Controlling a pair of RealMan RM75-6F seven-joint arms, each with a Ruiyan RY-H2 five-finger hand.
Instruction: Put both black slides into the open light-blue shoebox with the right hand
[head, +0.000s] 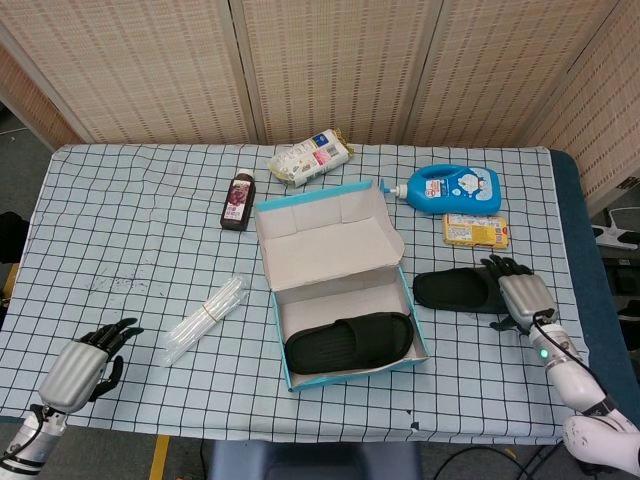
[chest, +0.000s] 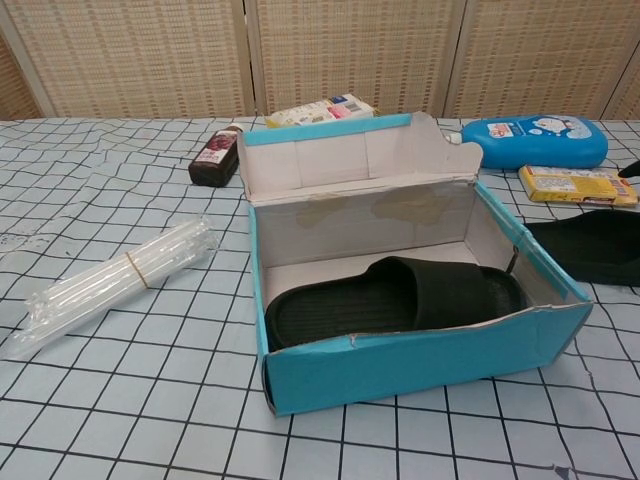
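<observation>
The open light-blue shoebox (head: 345, 378) (chest: 420, 365) stands mid-table with its lid folded back. One black slide (head: 350, 345) (chest: 390, 300) lies flat inside it. The second black slide (head: 460, 290) (chest: 590, 245) lies on the checked cloth just right of the box. My right hand (head: 520, 293) is at that slide's right end with its fingers spread; the chest view shows only a dark fingertip (chest: 632, 170) at the right edge, above the slide. My left hand (head: 78, 365) hovers empty near the table's front-left corner, fingers apart.
Behind the second slide lie a yellow packet (head: 475, 230) (chest: 575, 185) and a blue lotion bottle (head: 455, 188) (chest: 535, 140). A dark bottle (head: 238, 200) and a snack bag (head: 310, 158) sit behind the box. A bundle of clear tubes (head: 205, 320) (chest: 110, 280) lies to its left.
</observation>
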